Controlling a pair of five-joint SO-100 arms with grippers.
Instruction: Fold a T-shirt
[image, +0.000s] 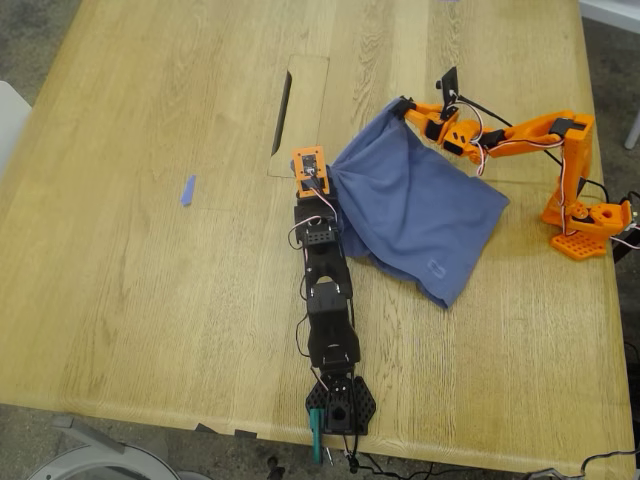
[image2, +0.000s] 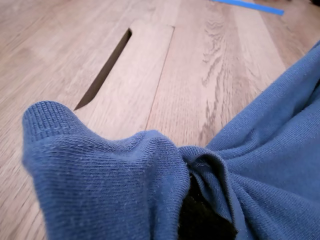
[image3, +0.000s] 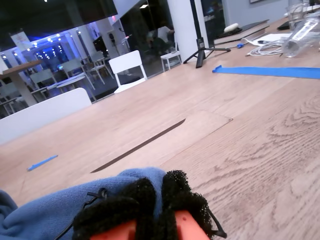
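T-shirt (image: 415, 210) of slate-blue ribbed cotton hangs stretched between two tools above the pale oak tabletop (image: 150, 250), its lower edge draping onto the wood in soft folds. A rectangular cable hatch (image: 300, 115) with a dark slot is set flush into the grain. My first tool (image: 328, 178), on the black arm, is clamped on a bunched corner of the fabric. My second tool (image: 405, 105), on the orange arm with fuzzy black padded tips (image3: 145, 200), is pinched closed on another corner. A tiny blue scrap (image: 187, 190) lies well apart, toward the exterior view's left.
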